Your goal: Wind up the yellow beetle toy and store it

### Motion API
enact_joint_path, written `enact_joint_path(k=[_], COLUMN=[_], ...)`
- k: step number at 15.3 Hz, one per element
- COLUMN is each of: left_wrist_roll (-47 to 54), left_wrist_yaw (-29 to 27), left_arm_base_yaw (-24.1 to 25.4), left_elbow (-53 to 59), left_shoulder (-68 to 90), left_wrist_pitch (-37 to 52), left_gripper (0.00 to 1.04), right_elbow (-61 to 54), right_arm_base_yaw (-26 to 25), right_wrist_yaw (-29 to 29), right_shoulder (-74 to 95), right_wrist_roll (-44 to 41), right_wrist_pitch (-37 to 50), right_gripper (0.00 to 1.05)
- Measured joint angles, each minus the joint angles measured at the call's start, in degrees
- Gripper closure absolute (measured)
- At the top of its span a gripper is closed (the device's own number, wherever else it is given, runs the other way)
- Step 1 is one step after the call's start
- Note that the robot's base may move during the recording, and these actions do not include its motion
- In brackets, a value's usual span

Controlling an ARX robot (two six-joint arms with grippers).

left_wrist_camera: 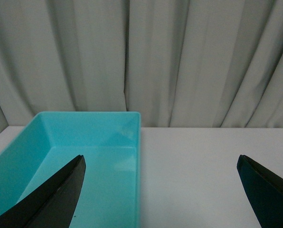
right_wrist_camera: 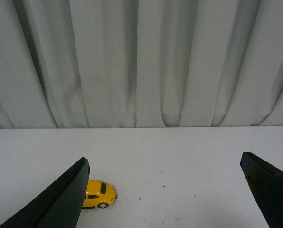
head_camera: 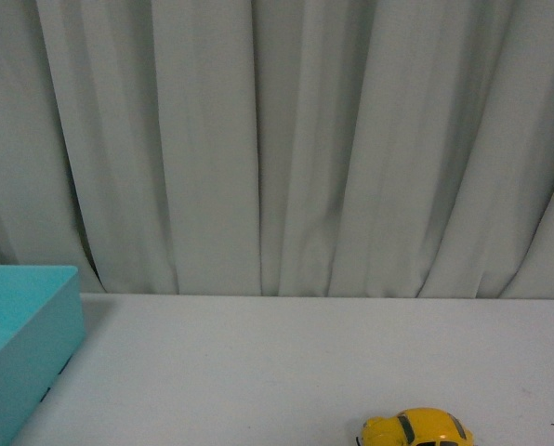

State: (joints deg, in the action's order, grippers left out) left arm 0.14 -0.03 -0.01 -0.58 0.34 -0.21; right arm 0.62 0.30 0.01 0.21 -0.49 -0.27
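The yellow beetle toy (head_camera: 416, 430) stands on its wheels on the white table, at the bottom edge of the front view, right of centre. In the right wrist view the yellow beetle toy (right_wrist_camera: 99, 194) sits just beyond one finger, partly hidden by it. My right gripper (right_wrist_camera: 163, 164) is open and empty, above the table, apart from the toy. My left gripper (left_wrist_camera: 160, 161) is open and empty, hovering over the near edge of a turquoise bin (left_wrist_camera: 127, 124). Neither arm shows in the front view.
The turquoise bin (head_camera: 35, 325) is open-topped and stands at the table's left side. A grey pleated curtain (head_camera: 296, 139) closes off the back of the table. A few dark specks lie on the white table (right_wrist_camera: 179, 156) near the toy.
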Motion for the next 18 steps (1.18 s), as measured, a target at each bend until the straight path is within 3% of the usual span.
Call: enact_joint_path(k=[5,6,7,8,9,10,11,14,15,16,18], left_wrist_roll=[0.0,0.0,0.0,0.0,0.0,0.0,0.0,0.0,0.0,0.0,0.0], left_wrist_yaw=[0.0,0.0,-0.1,0.1,0.2,-0.1,0.0,0.0,0.0,0.0,0.0], left_arm_base_yaw=[0.0,0.0,0.0,0.0,0.0,0.1,0.0,0.0,0.0,0.0,0.0], left_elbow=[0.0,0.0,0.0,0.0,0.0,0.0,0.0,0.0,0.0,0.0,0.0], left_shoulder=[0.0,0.0,0.0,0.0,0.0,0.0,0.0,0.0,0.0,0.0,0.0], left_wrist_pitch=[0.0,0.0,0.0,0.0,0.1,-0.1,0.0,0.0,0.0,0.0,0.0], left_gripper=[0.07,0.07,0.07,0.07,0.07,0.07,0.07,0.07,0.07,0.07,0.07], right_elbow=[0.0,0.6,1.9,3.3,4.2,5.6,8.0,14.6,28.6,37.6,47.4], right_arm_base_yaw=[0.0,1.7,6.2,7.3,4.6,-4.7,-11.5,-21.9,-22.3,-19.8,-17.4], right_wrist_yaw=[0.0,5.8,16.6,25.9,31.5,33.2,25.8,6.2,-12.9,-22.1,-30.9], right_shoulder=[0.0,1.3,6.1,12.6,16.0,21.3,28.4,49.4,70.8,82.1,92.7], right_wrist_roll=[0.0,1.5,4.3,7.2,7.8,8.1,7.1,1.4,-8.3,-15.3,-26.1], right_wrist_pitch=[0.0,-2.1,-1.9,1.1,4.6,12.2,20.7,40.3,47.2,42.2,32.6], right_gripper=[0.07,0.07,0.07,0.07,0.07,0.07,0.07,0.07,0.07,0.07,0.07])
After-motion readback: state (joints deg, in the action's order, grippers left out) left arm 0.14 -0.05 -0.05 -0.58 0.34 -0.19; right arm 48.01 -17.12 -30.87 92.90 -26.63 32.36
